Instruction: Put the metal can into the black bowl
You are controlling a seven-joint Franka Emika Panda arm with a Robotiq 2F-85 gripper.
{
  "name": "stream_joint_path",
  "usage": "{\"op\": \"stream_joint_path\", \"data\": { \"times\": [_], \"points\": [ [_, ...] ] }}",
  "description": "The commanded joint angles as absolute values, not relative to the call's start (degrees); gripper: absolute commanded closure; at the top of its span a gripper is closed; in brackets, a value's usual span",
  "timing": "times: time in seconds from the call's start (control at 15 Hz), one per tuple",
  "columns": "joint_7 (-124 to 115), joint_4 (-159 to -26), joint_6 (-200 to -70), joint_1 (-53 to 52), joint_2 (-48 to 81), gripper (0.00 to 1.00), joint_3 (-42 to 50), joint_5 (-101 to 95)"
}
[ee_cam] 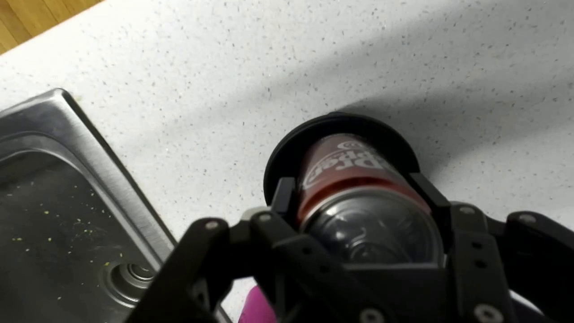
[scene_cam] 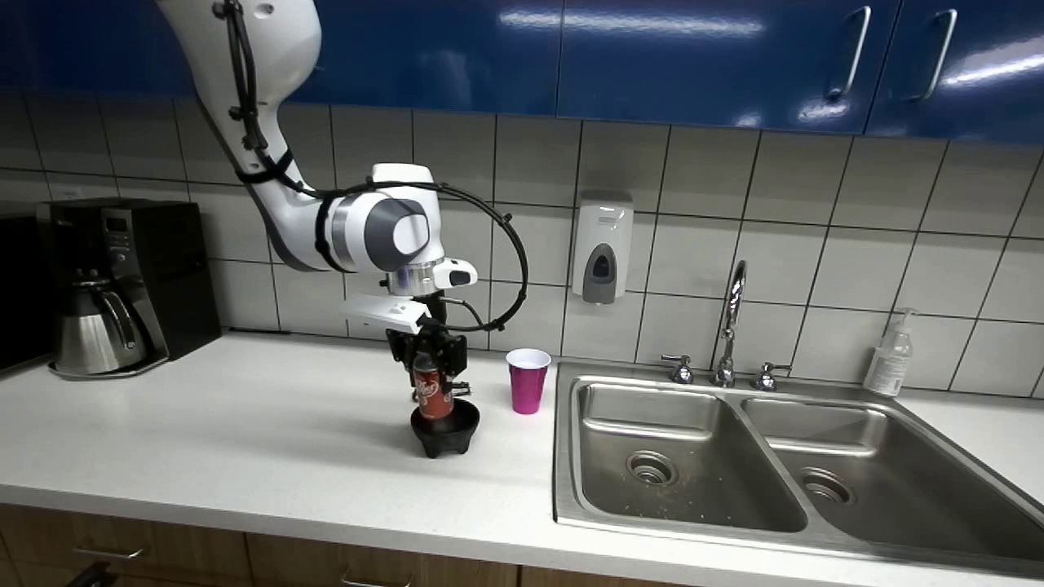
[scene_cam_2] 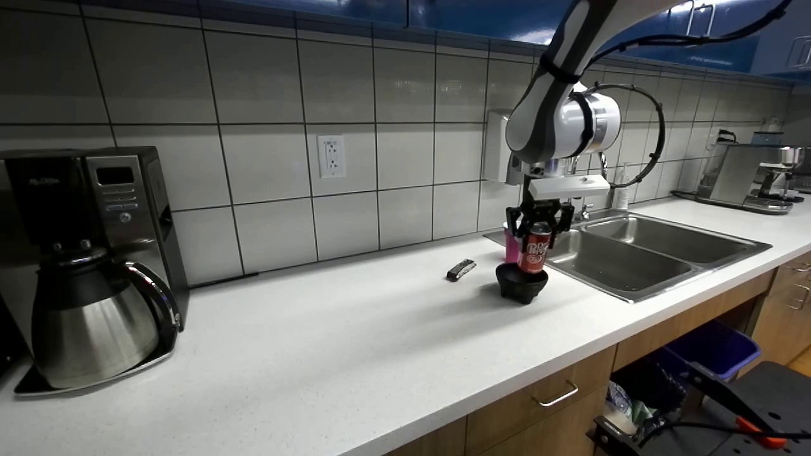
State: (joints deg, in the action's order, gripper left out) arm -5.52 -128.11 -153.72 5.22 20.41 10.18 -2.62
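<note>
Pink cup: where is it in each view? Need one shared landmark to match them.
In an exterior view: cup just below centre, left of the sink.
In an exterior view: cup right of centre, partly behind the can.
Wrist view: cup left of centre, cut off by the bottom edge.
Shared landmark: the sink, at right in both exterior views, at left in the wrist view.

The arm (scene_cam: pixel 298 224) slopes down to a bent wrist (scene_cam: pixel 398 227), its claw (ee_cam: pixel 356 193) partway closed and pointing downward.

Can (scene_cam: pixel 434 397) at mouth of bowl (scene_cam: pixel 444 443), cup (scene_cam: pixel 528 391) behind, sink (scene_cam: pixel 567 473) right, coffee maker (scene_cam: pixel 163 269) left
</note>
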Motion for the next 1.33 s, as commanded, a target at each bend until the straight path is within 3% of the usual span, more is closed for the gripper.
{"op": "stream_joint_path", "data": {
  "times": [0.0,1.13,1.2,1.27],
  "points": [
    [-6.30,-121.15,-149.95,5.72,25.21,0.61,9.91,-2.07],
    [-5.69,-109.74,-145.00,6.29,37.07,0.61,9.39,-0.58],
    [-5.77,-109.53,-144.70,6.24,37.18,0.17,9.46,-0.64],
    [-5.77,-109.46,-144.52,6.27,37.20,0.09,9.46,-0.62]
  ]
}}
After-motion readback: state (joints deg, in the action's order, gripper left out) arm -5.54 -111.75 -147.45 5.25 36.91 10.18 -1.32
